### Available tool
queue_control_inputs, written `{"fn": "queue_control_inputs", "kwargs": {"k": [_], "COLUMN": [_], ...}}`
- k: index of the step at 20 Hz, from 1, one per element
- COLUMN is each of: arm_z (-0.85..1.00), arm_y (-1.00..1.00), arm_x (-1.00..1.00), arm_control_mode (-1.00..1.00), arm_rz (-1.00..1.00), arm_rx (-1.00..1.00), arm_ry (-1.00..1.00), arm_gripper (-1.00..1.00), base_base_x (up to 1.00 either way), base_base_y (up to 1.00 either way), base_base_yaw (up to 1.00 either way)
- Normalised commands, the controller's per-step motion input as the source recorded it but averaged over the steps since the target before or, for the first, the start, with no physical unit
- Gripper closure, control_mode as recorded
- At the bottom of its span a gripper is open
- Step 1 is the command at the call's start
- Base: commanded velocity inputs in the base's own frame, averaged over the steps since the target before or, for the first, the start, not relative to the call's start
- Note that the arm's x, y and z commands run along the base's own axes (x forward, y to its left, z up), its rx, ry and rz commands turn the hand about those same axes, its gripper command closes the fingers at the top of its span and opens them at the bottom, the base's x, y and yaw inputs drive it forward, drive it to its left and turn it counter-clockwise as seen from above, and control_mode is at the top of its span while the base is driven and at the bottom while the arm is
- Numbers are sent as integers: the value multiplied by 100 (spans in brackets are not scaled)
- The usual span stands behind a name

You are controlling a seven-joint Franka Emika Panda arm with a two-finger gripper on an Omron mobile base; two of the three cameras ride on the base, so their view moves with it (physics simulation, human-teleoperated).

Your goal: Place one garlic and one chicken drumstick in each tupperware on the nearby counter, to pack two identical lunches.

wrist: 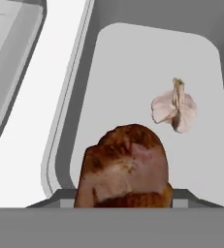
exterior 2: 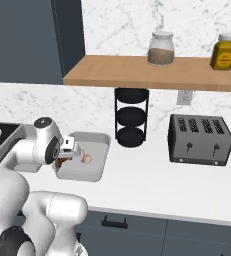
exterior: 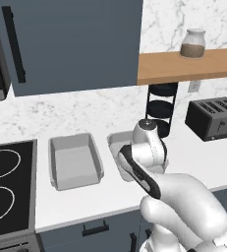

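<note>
Chicken drumstick (wrist: 124,167) held between the jaws of the gripper (exterior 2: 66,156), brown and browned on top, hanging just above the near end of the right tupperware (exterior 2: 99,165); fingertips hidden behind the meat in the hand view, so contact seen only from the way the piece sits at the bottom of that view. Garlic (wrist: 175,107) lying inside the same tupperware, on its grey floor, apart from the drumstick and nearer to the far wall. Also seen in the right base view as a small pale bulb just beside the gripper. Left tupperware (exterior: 74,161) standing near on the counter (exterior: 198,157), open, with nothing visible on its floor. Both containers side by side, not touching, between the stovetop (exterior: 7,187) and the black tiered rack (exterior 2: 131,117). Black toaster (exterior 2: 200,139) further to the right on the same white slab. Wooden shelf (exterior 2: 152,72) above, carrying a glass jar (exterior 2: 161,48) with brown content and a yellow bottle (exterior 2: 223,51). Dark blue cabinet (exterior: 70,44) at upper left.
</note>
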Motion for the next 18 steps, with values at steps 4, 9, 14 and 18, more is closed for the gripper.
{"fn": "queue_control_inputs", "kwargs": {"k": [4,9,14,18], "arm_z": [-31,-2,-16,-59], "arm_y": [29,2,0,0], "arm_x": [85,50,33,3], "arm_control_mode": [-100,-100,-100,-100], "arm_rz": [6,0,0,0], "arm_rx": [0,0,0,0], "arm_ry": [17,2,0,0], "arm_gripper": [100,100,100,100], "base_base_x": [0,0,0,0], "base_base_y": [0,0,0,0], "base_base_yaw": [0,0,0,0]}}
